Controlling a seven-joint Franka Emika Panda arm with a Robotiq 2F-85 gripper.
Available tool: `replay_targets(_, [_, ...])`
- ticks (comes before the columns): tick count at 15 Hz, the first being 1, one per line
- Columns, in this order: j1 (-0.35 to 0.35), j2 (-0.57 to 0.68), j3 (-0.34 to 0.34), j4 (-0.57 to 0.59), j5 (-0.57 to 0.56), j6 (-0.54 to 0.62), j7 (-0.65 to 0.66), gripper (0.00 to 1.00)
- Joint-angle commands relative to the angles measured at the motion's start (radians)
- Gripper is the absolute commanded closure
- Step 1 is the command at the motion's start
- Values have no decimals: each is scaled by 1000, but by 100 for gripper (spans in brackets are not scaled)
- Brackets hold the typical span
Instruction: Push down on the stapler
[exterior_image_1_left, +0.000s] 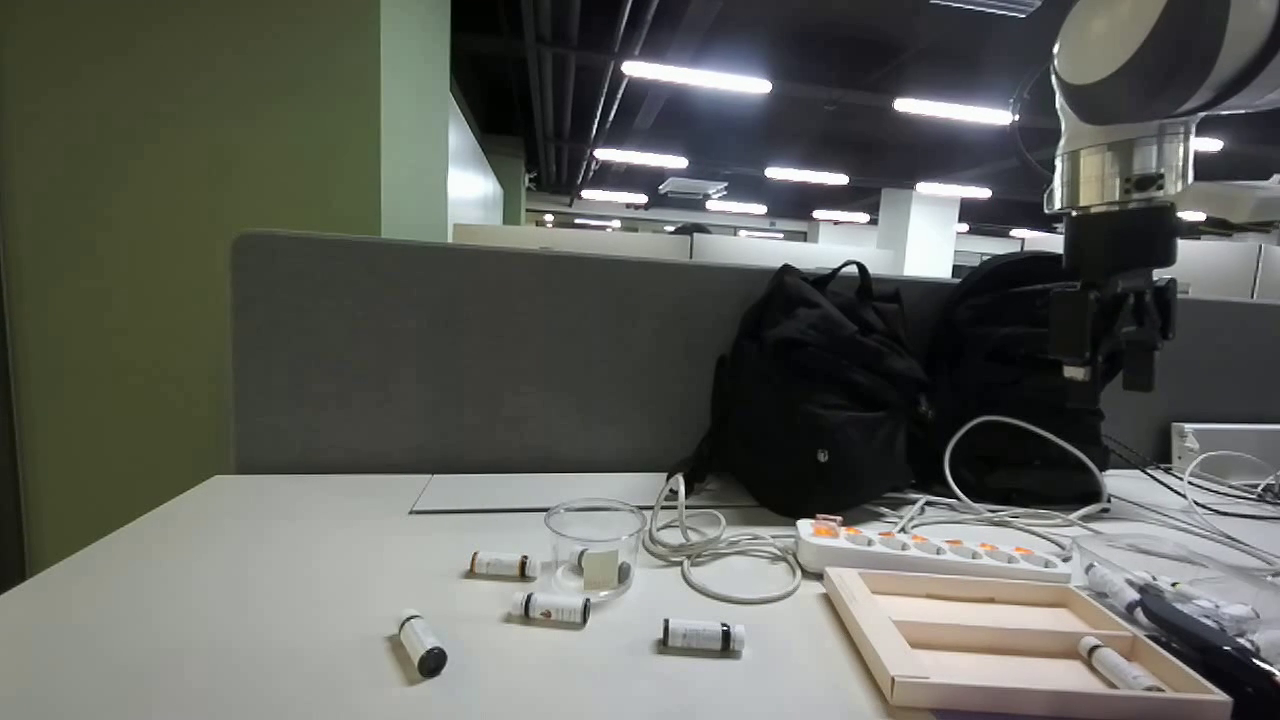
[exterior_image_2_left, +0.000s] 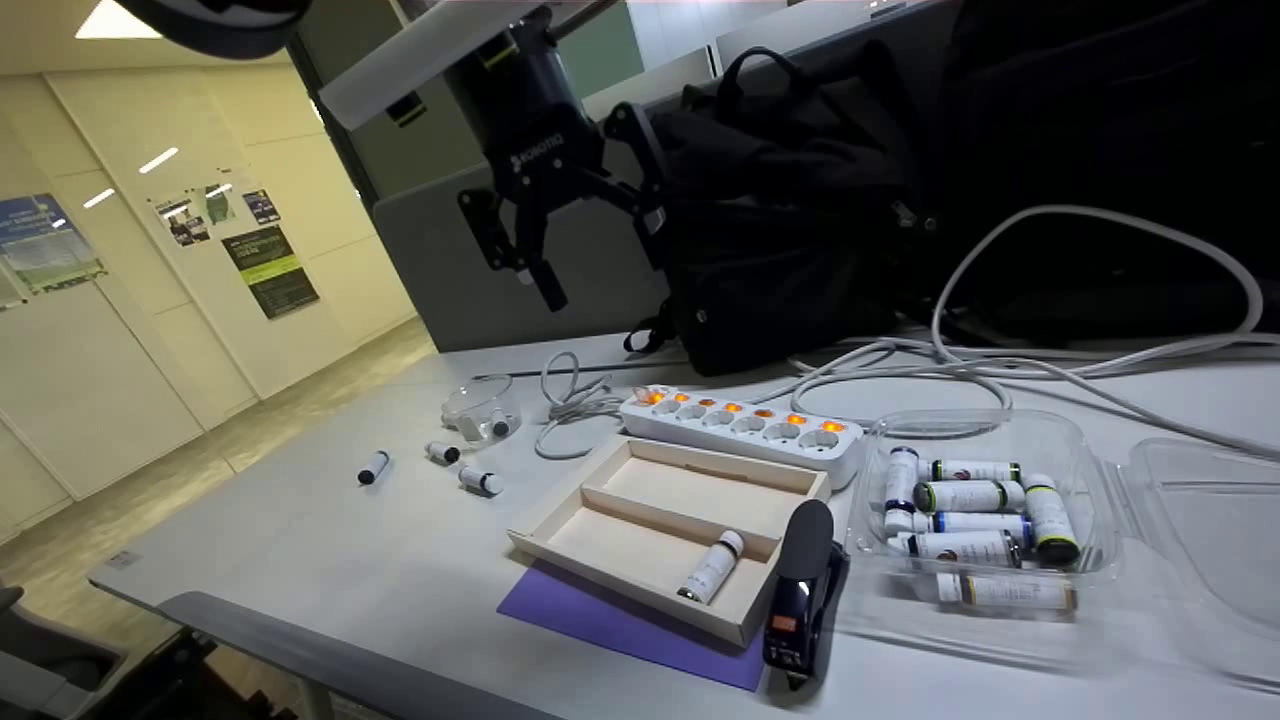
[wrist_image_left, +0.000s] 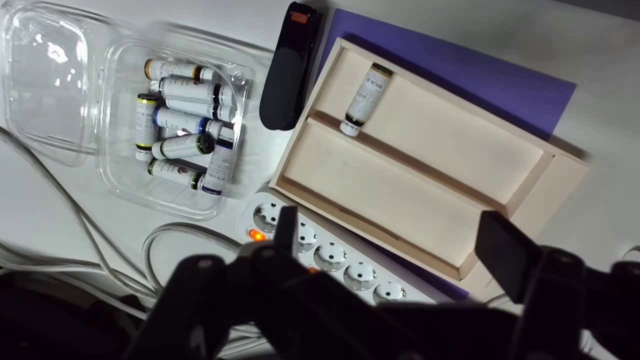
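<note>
The claw (wrist_image_left: 393, 239), its 2 fingers (wrist_image_left: 504, 256) apart and empty, hangs above and aside from the stapler (wrist_image_left: 289, 70), probably light but stiff-sprung, best pressed at its rounded claw-side end.

The gripper (exterior_image_2_left: 600, 262) bears the brand "ROBOTIQ".

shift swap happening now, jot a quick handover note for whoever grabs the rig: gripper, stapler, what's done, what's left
Gripper: open, holding nothing, raised above the table and apart from the stapler.
Stapler: on the table, between the wooden tray and the clear container of small bottles.
Done: no press under way; these views can't show whether one was made already.
Left: the push, as far as I can tell. Probably move over the stapler, shut the gripper, then press down on its top, minding the tray close alongside.
</note>
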Motion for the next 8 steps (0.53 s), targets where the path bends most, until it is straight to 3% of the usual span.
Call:
replay_targets(1, [-15, 78, -33, 18, 25, 102, 21, 40])
replay_targets(8, [-69, 268, -85, 57, 55, 243, -17, 88])
